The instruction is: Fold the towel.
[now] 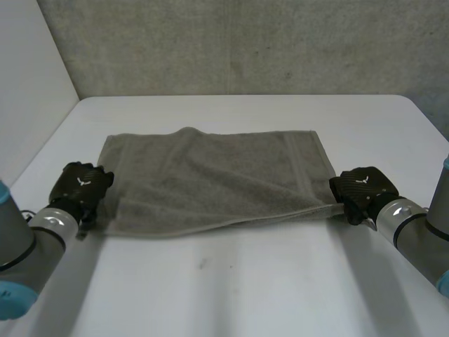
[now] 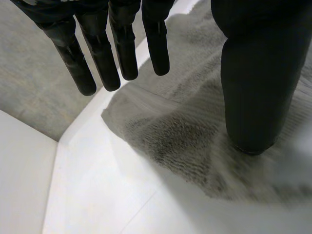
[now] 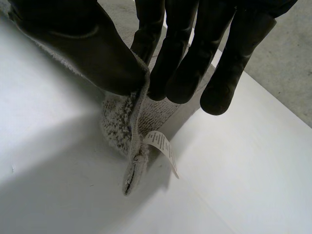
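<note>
- Towel (image 1: 217, 179): grey, lying spread out on the middle of the white table (image 1: 245, 281). Its long edges run left to right, and the near edge is lifted slightly towards the right corner.
- Left hand (image 1: 83, 184): at the towel's left edge, by the near-left corner. In the left wrist view the fingers (image 2: 102, 58) hang straight and spread above the cloth. They are well apart from the thumb (image 2: 253, 87), whose tip rests on the towel; nothing is pinched.
- Right hand (image 1: 361, 188): at the towel's near-right corner. In the right wrist view the thumb and fingers are closed on the cloth edge, which is clamped between them.
- Label (image 3: 161, 144): a small white tag that hangs from the pinched corner, just below the fingertips.
- Wall (image 1: 245, 42): grey, beyond the table's far edge.
</note>
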`<state>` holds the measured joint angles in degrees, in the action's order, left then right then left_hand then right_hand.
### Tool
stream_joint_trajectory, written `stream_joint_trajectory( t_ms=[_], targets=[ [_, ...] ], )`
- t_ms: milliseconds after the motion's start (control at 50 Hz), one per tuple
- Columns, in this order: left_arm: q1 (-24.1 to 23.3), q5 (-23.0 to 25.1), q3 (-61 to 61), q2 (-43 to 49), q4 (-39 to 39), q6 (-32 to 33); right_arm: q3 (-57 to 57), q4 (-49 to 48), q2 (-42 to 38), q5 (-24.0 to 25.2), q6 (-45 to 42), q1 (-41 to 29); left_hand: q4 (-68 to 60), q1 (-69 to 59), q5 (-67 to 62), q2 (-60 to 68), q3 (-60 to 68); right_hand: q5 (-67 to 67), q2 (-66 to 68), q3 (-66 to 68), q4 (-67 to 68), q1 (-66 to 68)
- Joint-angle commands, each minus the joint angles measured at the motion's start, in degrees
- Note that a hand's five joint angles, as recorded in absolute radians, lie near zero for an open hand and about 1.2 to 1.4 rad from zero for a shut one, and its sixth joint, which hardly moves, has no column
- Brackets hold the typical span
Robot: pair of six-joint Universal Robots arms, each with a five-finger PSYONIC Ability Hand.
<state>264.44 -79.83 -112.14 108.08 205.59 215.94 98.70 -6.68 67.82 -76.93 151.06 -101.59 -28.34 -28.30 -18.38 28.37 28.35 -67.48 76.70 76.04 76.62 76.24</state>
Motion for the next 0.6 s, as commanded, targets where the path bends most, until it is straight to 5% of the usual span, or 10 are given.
stream_joint_trajectory(
  t_ms=[20,320,600],
  targets=[
    [0.99,0.55,-5.36,-5.86,-1.77,0.01,0.00,0.00,-0.06,0.02,-0.07,-0.02,-5.92,-5.96,-5.88,5.88,5.91,-2.52,3.30,3.96,3.38,3.76],
    [3.19,1.87,-5.19,-0.77,-4.06,0.01,0.00,0.00,-0.32,0.02,-0.16,-0.10,-14.17,-14.21,-14.13,14.13,14.16,-2.52,3.30,3.96,3.38,3.76],
    [3.81,2.92,-0.98,4.07,-4.06,0.01,-0.18,0.00,-0.94,0.02,-0.33,-0.10,-8.96,-9.00,-8.92,8.92,8.95,-2.52,3.30,3.96,3.38,3.76]
  ],
)
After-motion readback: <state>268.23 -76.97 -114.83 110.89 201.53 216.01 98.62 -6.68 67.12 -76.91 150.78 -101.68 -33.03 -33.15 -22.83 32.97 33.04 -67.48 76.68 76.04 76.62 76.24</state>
